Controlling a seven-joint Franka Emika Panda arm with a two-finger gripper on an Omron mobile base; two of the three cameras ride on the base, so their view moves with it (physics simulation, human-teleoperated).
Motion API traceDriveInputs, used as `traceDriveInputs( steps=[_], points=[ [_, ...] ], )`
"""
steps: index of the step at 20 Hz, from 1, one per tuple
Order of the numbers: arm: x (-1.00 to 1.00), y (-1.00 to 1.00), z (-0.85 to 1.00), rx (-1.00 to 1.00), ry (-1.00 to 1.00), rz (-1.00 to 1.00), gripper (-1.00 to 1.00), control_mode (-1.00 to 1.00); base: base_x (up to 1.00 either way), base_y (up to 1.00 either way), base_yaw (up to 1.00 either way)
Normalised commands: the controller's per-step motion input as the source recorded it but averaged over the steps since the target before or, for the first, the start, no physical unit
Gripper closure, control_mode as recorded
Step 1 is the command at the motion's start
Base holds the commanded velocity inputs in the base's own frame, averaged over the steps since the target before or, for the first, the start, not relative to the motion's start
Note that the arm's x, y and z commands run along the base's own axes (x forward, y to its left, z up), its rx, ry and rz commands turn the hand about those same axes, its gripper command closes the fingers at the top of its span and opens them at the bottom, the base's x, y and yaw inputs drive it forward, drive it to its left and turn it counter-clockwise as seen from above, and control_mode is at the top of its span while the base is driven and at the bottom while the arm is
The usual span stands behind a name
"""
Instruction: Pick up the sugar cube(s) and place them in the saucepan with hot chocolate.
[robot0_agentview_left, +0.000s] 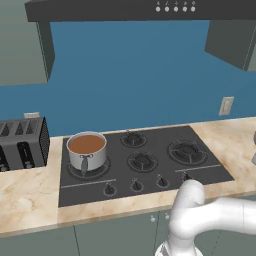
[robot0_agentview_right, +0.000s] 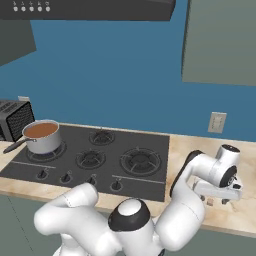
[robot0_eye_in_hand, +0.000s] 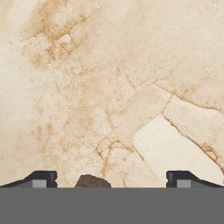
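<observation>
So the white arm's two-finger gripper (robot0_eye_in_hand: 111, 178) is hanging low over the beige marble counter (robot0_eye_in_hand: 109, 87) right of the black stove (robot0_agentview_right: 95, 155), jaws spread wide with nothing in them. A small brown lump (robot0_eye_in_hand: 91, 181), probably the sugar cube, sits between the tips, closer to the left one. The silver saucepan of brown hot chocolate (robot0_agentview_left: 87, 149) is way off on the stove's far-left burner.
</observation>
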Motion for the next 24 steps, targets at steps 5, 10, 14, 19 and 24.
traceDriveInputs(
  steps=[5, 10, 14, 19, 24],
  points=[
    [0.00, 0.00, -0.08, 0.00, 0.00, 0.00, -1.00, -1.00, 0.00, 0.00, 0.00],
    [-0.18, 0.00, -0.09, 0.00, 0.00, 0.00, -1.00, -1.00, 0.00, 0.00, 0.00],
    [-0.03, 0.00, -0.01, 0.00, 0.00, 0.00, -1.00, -1.00, 0.00, 0.00, 0.00],
    [0.00, 0.02, 0.00, 0.00, 0.00, 0.00, -1.00, -1.00, 0.00, 0.00, 0.00],
    [0.00, 0.11, -0.07, 0.00, 0.00, 0.00, -1.00, -1.00, 0.00, 0.00, 0.00]
  ],
)
